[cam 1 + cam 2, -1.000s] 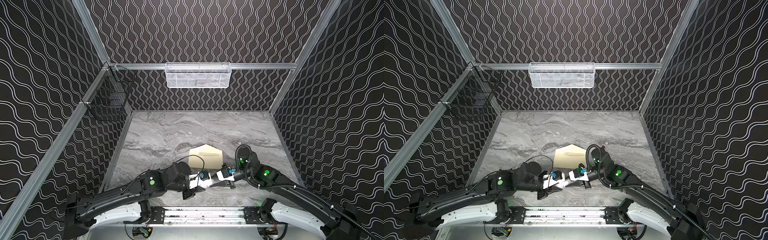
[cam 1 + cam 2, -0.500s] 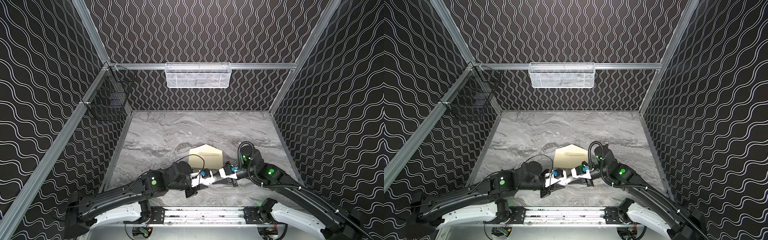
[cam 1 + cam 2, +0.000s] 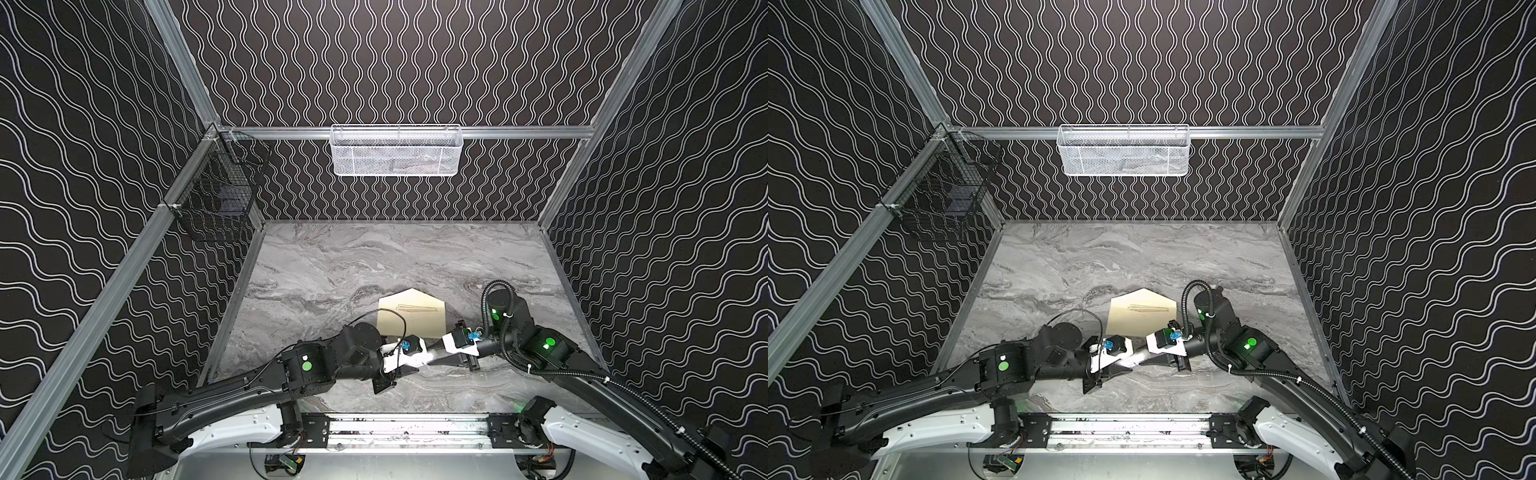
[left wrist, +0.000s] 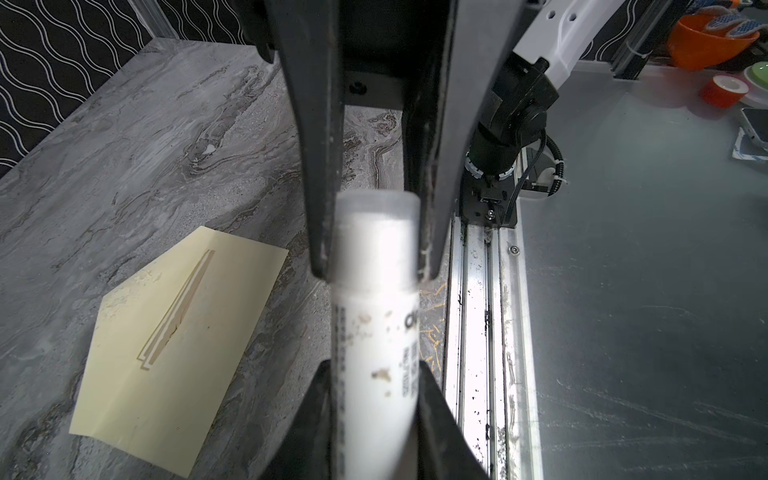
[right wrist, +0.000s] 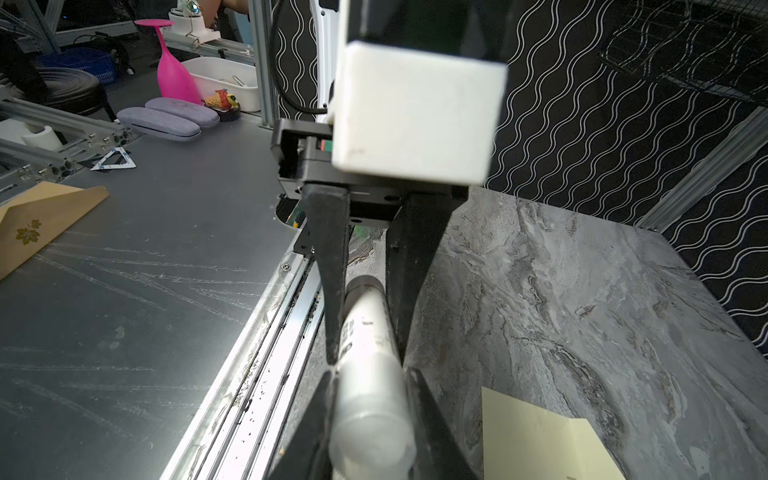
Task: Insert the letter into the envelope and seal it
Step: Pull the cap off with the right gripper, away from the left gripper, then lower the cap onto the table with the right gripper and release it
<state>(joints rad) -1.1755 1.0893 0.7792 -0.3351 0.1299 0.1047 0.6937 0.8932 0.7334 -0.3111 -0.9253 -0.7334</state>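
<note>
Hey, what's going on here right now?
Both arms grip one white glue stick between them near the front edge of the marble table. The left gripper holds its body and the right gripper its cap end. The cream envelope lies flat behind them, flap open, not yet sealed.

Envelope (image 3: 411, 313) is lying flat on the marble tabletop (image 3: 374, 257). It is pale cream and long, with the pointed flap lying open and unfolded, aiming away from the left gripper (image 3: 415, 360) and right gripper (image 3: 442, 358). It is sitting just beyond the spot where the two grippers are meeting, neither is touching it, and its near edge is hiding partly behind them in both top views. Letter (image 4: 179, 307) is showing only as a thin tan strip with layered edges along the envelope's mouth, the rest tucked out of sight. Border and crease: cannot tell. Light scuffing is showing near the flap fold in the left wrist view.
</note>
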